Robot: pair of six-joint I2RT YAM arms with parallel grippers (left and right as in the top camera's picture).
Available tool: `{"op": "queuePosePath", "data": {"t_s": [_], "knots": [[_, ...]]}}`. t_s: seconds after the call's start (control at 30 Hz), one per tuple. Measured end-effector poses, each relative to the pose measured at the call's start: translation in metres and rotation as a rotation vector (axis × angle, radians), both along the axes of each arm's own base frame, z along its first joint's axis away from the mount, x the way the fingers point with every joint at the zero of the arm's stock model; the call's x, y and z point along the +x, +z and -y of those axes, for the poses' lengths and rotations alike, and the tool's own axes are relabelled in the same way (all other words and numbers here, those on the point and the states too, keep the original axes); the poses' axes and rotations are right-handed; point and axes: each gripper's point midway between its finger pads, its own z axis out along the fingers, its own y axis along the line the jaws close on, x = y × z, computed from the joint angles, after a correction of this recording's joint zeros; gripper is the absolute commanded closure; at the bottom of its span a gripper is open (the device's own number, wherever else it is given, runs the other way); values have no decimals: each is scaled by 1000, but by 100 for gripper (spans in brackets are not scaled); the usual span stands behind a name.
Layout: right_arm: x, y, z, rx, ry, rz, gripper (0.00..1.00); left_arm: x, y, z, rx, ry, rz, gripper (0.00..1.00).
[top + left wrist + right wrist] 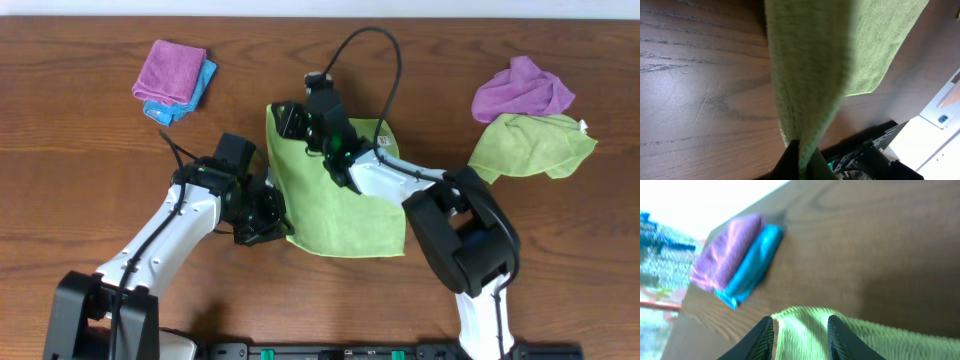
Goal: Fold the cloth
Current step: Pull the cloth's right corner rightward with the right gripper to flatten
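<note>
Brown wooden tabletop [80, 200] bears the square lime yellow-green microfibre cloth [345, 215], one edge clamped in the closed left gripper [801, 159] and stretching away ahead of it, while the right gripper [800, 330] stands parted astride another corner, apparently not pinching it.

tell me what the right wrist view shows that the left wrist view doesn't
Only right wrist: a folded purple cloth and a blue cloth together near the edge of the table, plus the right hand, fingers apart, over the cloth. Only left wrist: the left hand pinching a fold of it. Both: the cloth and the table.
</note>
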Motion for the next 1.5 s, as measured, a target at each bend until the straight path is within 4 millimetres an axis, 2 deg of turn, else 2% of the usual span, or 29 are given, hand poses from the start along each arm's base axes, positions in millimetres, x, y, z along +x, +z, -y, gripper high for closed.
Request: {"op": "queuePosePath", "data": {"t_s": [0.17,0.43,0.53,0.63,0.7,0.8,0.87,0.97,1.03,1.1,1.23,1.5], "knots": [[12,11,7,2,-22,28,63,0,0,0,0,0,0,94],[13,1,16,-26,-30,-6,60,0,0,0,0,0,0,94],[15,-6,26,-53,-26,-22,59,0,0,0,0,0,0,94],[14,-21,49,-103,-20,-101,58,0,0,0,0,0,0,94],[10,-29,74,-141,-24,-181,56,0,0,0,0,-1,-1,94],[-1,-24,118,-181,-28,-290,51,0,0,-1,3,-3,2,94],[-14,-13,145,-201,-22,-354,48,0,-1,-2,13,-2,3,94],[-44,11,178,-233,12,-434,34,0,-4,-6,41,1,5,94],[-60,21,189,-243,37,-470,28,0,-6,-8,57,3,6,94],[-85,25,199,-264,85,-531,21,1,-7,-11,72,5,9,94],[-127,16,215,-305,172,-672,18,1,-10,-14,98,7,13,94],[-177,-21,227,-314,268,-811,16,2,-15,-24,165,14,23,94]]}}
